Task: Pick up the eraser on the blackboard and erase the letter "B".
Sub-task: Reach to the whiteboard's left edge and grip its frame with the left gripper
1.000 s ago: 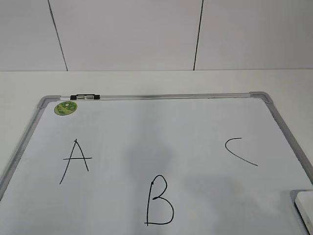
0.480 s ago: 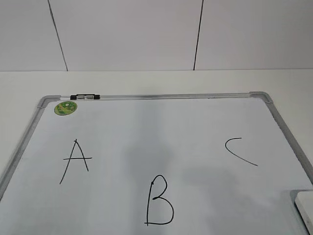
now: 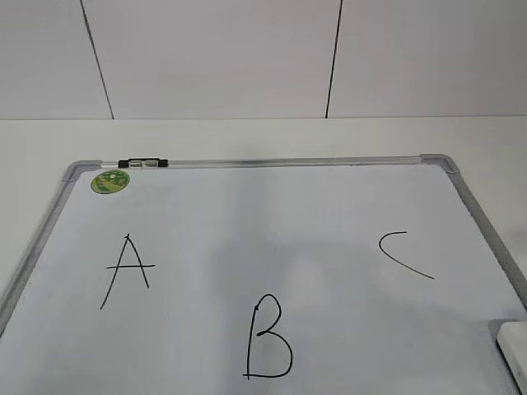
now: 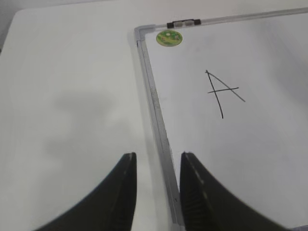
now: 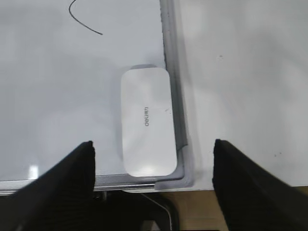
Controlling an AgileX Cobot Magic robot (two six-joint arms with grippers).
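The blackboard (image 3: 272,230) is a white dry-erase board with a grey frame, lying flat on the table. The black letter "B" (image 3: 268,337) is at its near middle, with "A" (image 3: 126,270) to the left and a curved "C" (image 3: 403,253) to the right. The white eraser (image 5: 147,120) lies in the board's near right corner; only its edge (image 3: 515,350) shows in the exterior view. My right gripper (image 5: 153,144) is open wide above the eraser, not touching it. My left gripper (image 4: 158,159) is open and empty over the board's left frame (image 4: 156,110).
A round green sticker (image 3: 110,182) and a black clip (image 3: 143,164) sit at the board's far left corner. The white table (image 4: 72,106) surrounds the board. The table's near edge, with dark space below it, shows in the right wrist view (image 5: 159,211).
In the exterior view the eraser's visible corner at the bottom right is unchanged. The letters and board have not moved.
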